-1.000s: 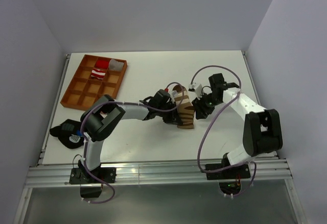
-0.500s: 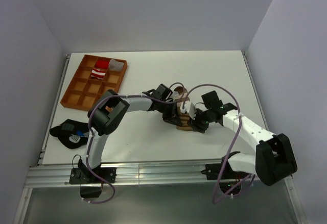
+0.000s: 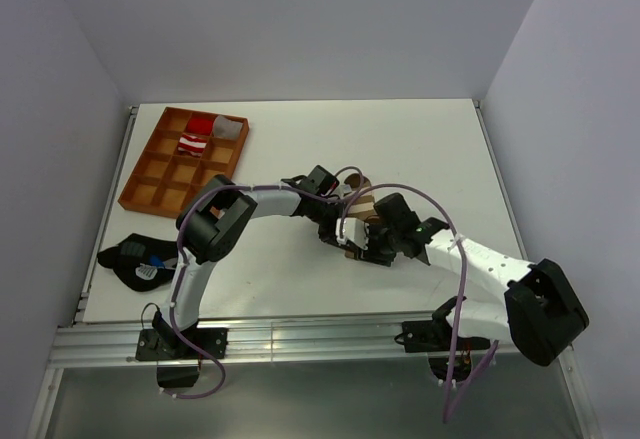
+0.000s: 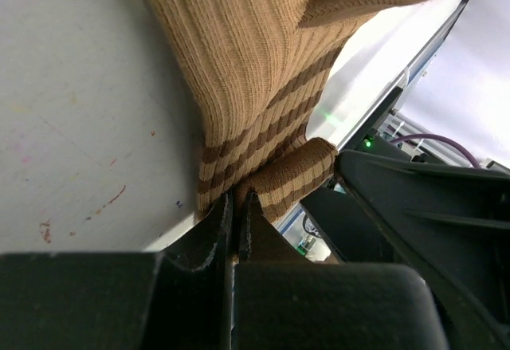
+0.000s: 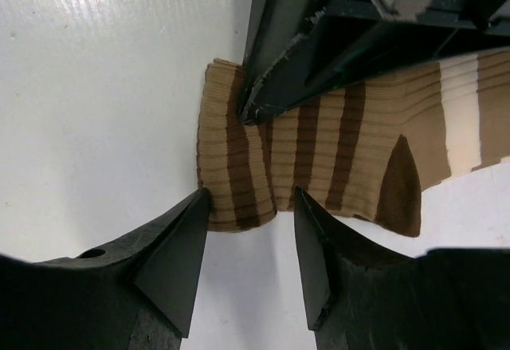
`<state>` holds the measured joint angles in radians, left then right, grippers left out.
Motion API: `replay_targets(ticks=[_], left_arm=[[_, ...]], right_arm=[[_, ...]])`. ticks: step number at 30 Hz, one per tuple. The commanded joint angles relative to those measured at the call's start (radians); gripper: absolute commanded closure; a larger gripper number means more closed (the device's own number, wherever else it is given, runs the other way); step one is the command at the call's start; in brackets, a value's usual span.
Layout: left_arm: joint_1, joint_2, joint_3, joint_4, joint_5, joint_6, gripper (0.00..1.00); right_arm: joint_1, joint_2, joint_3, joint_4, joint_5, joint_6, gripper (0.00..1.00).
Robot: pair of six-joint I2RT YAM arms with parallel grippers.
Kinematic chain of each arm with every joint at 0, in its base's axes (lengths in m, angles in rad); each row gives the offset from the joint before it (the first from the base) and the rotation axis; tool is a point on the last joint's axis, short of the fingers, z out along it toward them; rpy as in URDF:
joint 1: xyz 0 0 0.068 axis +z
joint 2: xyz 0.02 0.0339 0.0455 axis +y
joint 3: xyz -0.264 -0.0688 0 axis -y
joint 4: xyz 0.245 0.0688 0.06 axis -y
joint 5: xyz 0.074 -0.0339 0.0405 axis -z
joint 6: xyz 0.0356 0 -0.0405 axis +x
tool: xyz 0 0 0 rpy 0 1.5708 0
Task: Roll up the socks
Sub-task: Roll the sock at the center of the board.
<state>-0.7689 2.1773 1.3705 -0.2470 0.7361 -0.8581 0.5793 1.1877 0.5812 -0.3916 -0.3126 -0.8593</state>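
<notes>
The red-and-white sock [image 3: 196,141] sits in the tray [image 3: 150,184] at ten o'clock — seemingly done. The brown-and-tan sock [image 5: 319,151], mid-table, is barely rolled: left gripper [image 4: 237,206] clamped on its cuff, right gripper [image 5: 251,198] spread wide around the fold.

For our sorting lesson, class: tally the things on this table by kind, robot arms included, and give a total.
Socks: 4 (red-and-white sock, red sock, gray sock, brown-and-tan sock)
Orange tray: 1
Black lump: 1
Robot arms: 2 (left arm, right arm)
Total: 8
</notes>
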Motion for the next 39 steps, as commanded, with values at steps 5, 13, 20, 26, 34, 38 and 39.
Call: replay_targets(ticks=[5, 13, 20, 26, 34, 38, 39], left_arm=[[-0.001, 0.065, -0.016, -0.118, -0.084, 0.059, 1.00], [0.003, 0.076, -0.010, -0.117, -0.078, 0.059, 1.00], [0.003, 0.073, -0.004, -0.115, -0.073, 0.051, 1.00], [0.003, 0.042, -0.039, -0.068, -0.075, -0.004, 0.95], [0.020, -0.100, -0.227, 0.214, -0.121, -0.197, 0.77], [0.020, -0.181, -0.336, 0.376, -0.188, -0.291, 0.73], [0.022, -0.191, -0.350, 0.421, -0.202, -0.323, 0.73]], right_arm=[[0.054, 0.013, -0.020, 0.054, 0.038, -0.007, 0.48], [0.097, 0.026, -0.040, 0.057, 0.067, 0.003, 0.49], [0.122, 0.089, -0.050, 0.094, 0.109, 0.022, 0.60], [0.119, 0.110, -0.067, 0.131, 0.135, 0.063, 0.83], [0.004, 0.125, 0.002, -0.012, -0.062, 0.051, 0.90], [-0.055, 0.170, 0.081, -0.145, -0.140, -0.003, 0.90], [-0.067, 0.185, 0.098, -0.171, -0.175, -0.013, 0.90]])
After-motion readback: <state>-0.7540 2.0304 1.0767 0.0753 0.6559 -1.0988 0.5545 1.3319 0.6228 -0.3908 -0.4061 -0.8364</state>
